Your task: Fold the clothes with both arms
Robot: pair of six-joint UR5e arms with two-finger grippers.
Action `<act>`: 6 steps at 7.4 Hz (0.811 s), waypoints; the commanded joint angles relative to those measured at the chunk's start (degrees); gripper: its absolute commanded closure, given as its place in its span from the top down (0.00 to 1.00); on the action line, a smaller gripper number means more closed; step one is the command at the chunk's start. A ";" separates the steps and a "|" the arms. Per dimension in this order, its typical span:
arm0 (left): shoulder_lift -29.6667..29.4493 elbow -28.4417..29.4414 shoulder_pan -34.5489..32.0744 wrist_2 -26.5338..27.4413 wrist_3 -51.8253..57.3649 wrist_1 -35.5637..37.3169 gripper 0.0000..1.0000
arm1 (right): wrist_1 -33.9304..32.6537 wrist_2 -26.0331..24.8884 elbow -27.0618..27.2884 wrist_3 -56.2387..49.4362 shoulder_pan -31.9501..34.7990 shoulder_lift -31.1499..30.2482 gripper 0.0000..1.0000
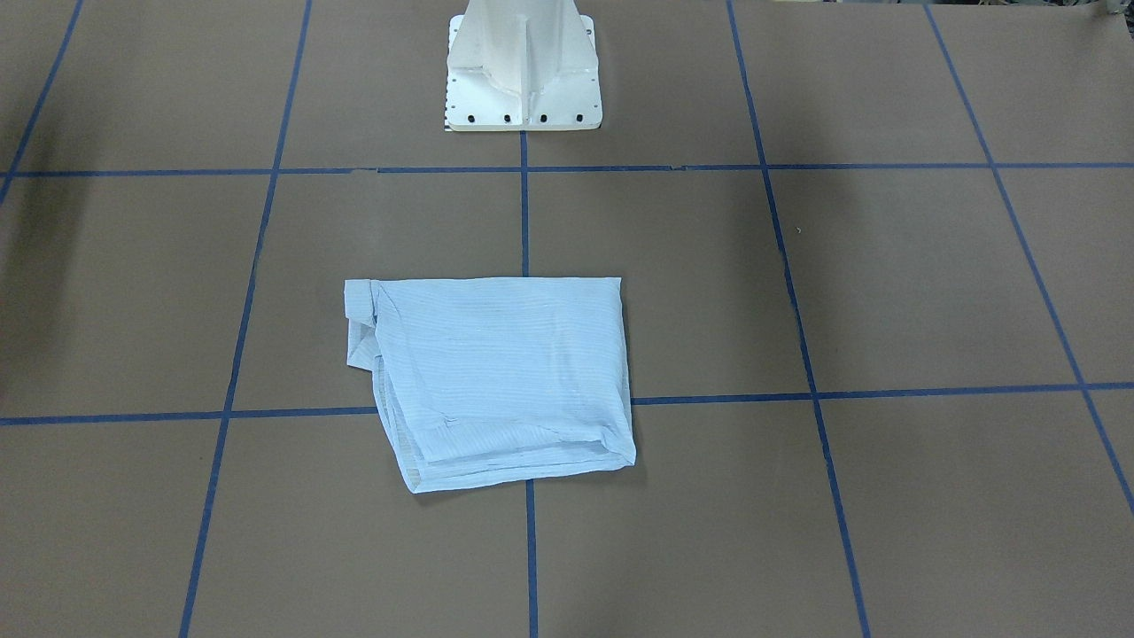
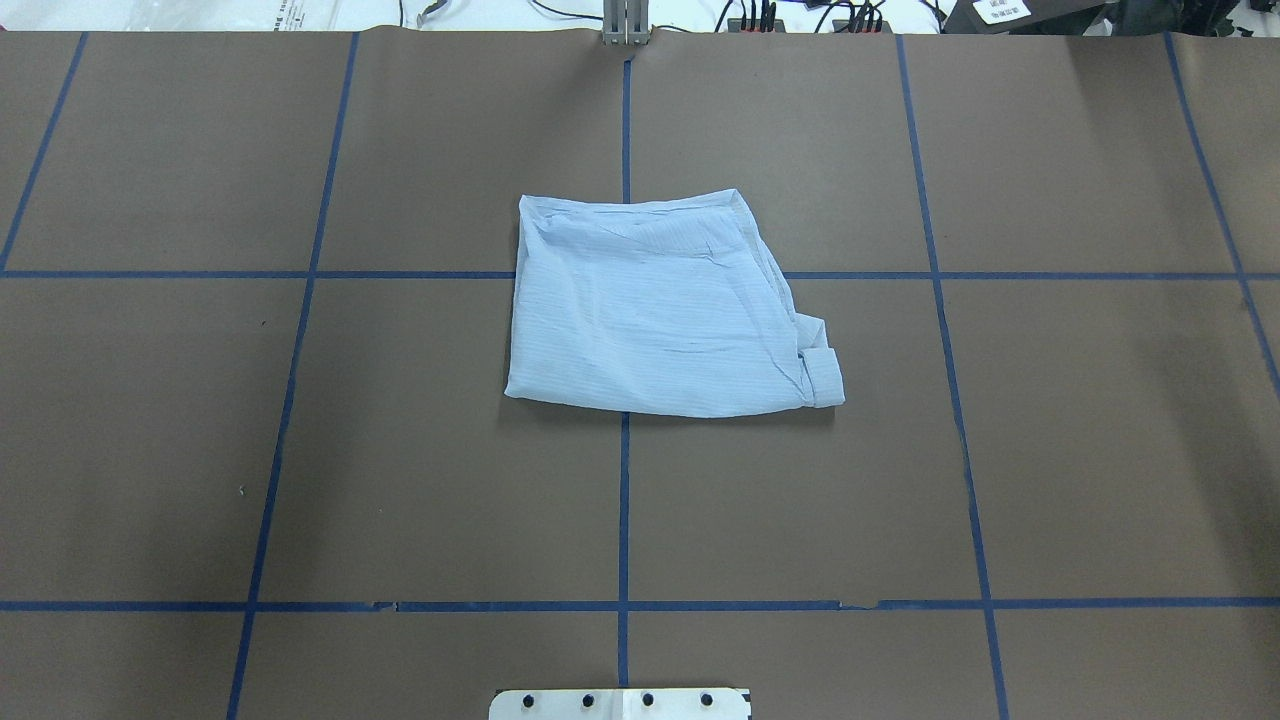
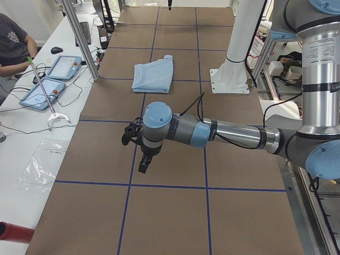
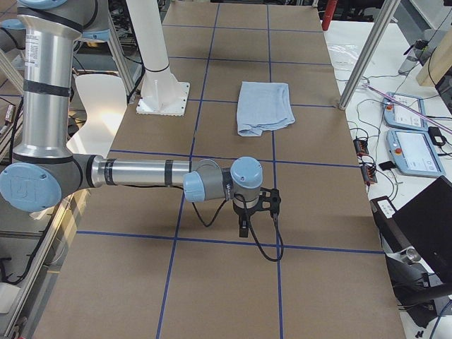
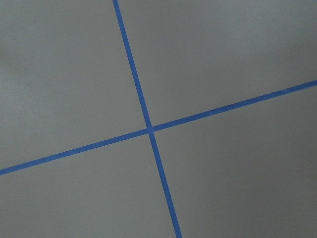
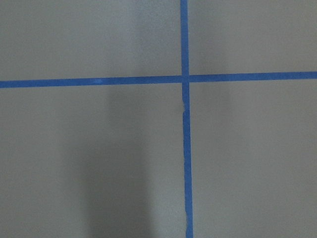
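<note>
The clothes are one light-blue shirt [image 1: 496, 372] lying folded into a rough rectangle near the middle of the brown table [image 2: 1080, 420], with a rolled cuff at one corner [image 2: 822, 375]. Nothing touches it. My left gripper [image 3: 141, 154] hangs over bare table far from the shirt [image 3: 154, 74], toward the table's left end. My right gripper [image 4: 247, 222] hangs likewise toward the right end, well away from the shirt [image 4: 265, 106]. Both grippers show only in the side views, and both are open. Both wrist views hold only table and crossing blue tape.
Blue tape lines [image 2: 624, 500] divide the table into squares. The white pedestal base [image 1: 523, 71] stands at the robot's edge. A side bench holds teach pendants [image 3: 53, 79], cables and a plastic bag; a person's arm [image 3: 13, 42] rests there. Metal frame posts [image 3: 79, 37] stand along the table's far edge.
</note>
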 commanded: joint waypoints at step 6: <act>-0.17 0.40 0.03 -0.01 -0.36 -0.89 1.00 | 0.03 0.74 -0.10 -0.01 -0.05 0.07 1.00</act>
